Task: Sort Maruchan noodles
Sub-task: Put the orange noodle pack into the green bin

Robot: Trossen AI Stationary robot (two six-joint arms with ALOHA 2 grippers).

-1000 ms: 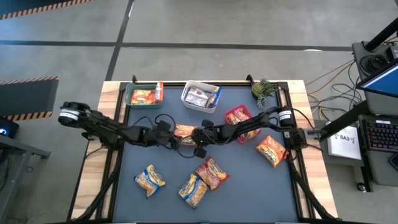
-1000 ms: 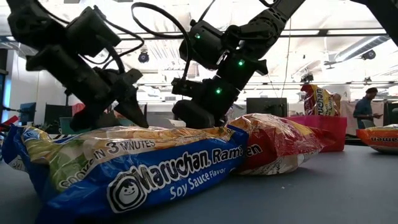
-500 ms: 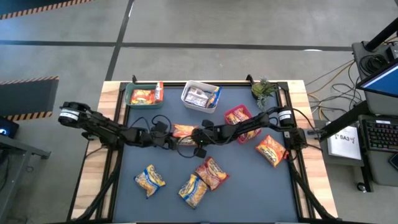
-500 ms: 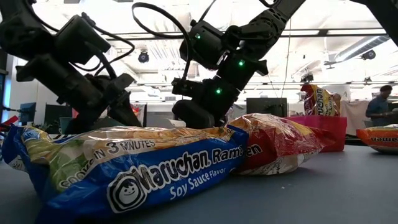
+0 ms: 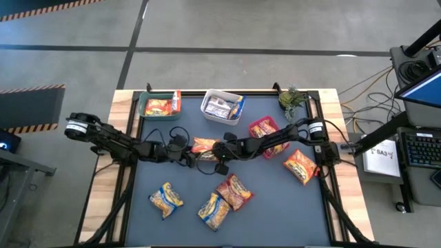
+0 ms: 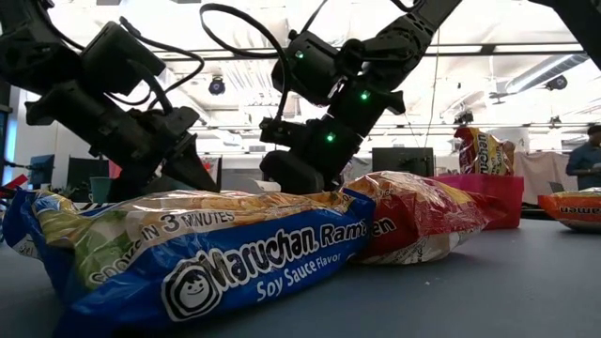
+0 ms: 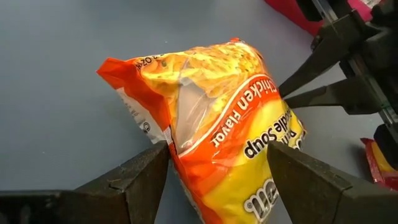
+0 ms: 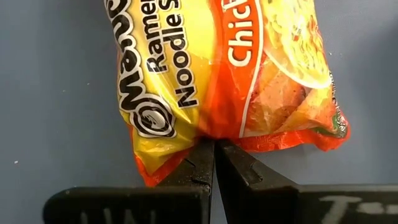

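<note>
An orange-yellow chicken-flavor Maruchan noodles packet (image 5: 204,145) is at the table's middle, between both arms. My left gripper (image 7: 217,149) is open, with one finger on each side of this packet (image 7: 217,124). From the opposite side my right gripper (image 8: 215,144) is shut, pinching the packet's lower edge (image 8: 205,74); its fingers (image 7: 311,78) also show in the left wrist view. Other noodle packets lie at the front: yellow-blue (image 5: 166,198), blue-yellow (image 5: 213,210), red (image 5: 234,191), and an orange one (image 5: 301,166) at the right.
At the back stand a green bin (image 5: 145,107) with orange packets, a white bin (image 5: 207,110) with silver and blue packets, and a red bin (image 5: 255,124) with packets. A small plant (image 5: 293,98) sits at the back right. A person (image 6: 590,160) is far behind.
My left gripper has stayed open around the orange packet. The right arm has stayed still. The person in the background has walked to the right.
</note>
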